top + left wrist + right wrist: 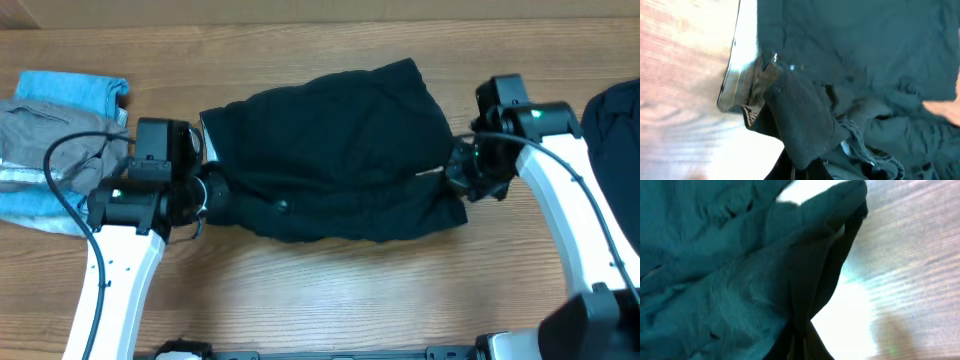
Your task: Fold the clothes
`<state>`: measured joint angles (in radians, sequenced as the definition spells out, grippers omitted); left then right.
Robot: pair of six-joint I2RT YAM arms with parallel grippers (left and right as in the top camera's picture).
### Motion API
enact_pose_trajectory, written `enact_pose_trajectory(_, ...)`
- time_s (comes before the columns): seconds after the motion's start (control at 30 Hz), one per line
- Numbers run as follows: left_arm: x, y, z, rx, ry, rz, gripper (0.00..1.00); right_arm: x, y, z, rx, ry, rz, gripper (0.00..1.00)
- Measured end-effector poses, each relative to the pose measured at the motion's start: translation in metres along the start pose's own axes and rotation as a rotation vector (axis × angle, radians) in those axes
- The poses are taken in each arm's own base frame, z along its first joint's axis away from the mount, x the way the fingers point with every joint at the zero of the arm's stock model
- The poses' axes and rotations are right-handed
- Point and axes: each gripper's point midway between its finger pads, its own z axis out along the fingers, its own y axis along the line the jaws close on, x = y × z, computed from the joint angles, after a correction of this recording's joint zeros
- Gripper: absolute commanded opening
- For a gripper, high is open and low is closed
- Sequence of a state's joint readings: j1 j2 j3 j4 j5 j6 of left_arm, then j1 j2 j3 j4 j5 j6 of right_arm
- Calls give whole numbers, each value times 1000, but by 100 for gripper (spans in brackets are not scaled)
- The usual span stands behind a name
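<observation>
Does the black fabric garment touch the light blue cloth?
No, wooden tabletop separates the black fabric garment from the light blue cloth.

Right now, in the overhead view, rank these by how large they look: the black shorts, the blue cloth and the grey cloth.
1. black shorts, clearly largest.
2. blue cloth and grey cloth: not ranked, since the grey one covers part of the blue.

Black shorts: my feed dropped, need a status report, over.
Left end effector shut on black shorts, waistband end. Right end effector shut on opposite end. Shorts spread between them. Blue and grey pile far left, clear of them.
</observation>
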<state>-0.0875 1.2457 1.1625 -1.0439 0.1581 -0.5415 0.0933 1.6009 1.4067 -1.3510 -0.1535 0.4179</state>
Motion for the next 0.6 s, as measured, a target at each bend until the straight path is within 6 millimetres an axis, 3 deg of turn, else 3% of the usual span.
enact_pose_trajectory(0.13, -21, -1, 25, -32, 11, -20, 4, -33, 4, 11, -27, -37, 28, 4)
enact_pose_trajectory(0.23, -51, 0, 40, -61, 12, -52, 4, -74, 11, 20, -119, -118, 55, 4)
enact_pose_trajectory(0.33, -84, -11, 33, -44, -71, -47, 4, -90, 27, 14, -213, -167, 36, 4)
enact_pose_trajectory(0.47, -103, -16, 33, -36, -143, -35, 4, -100, 37, 10, -259, -208, 17, 4)
enact_pose_trajectory(0.6, -119, -18, 48, -35, -182, -32, 4, -109, 42, 7, -281, -245, 5, 4)
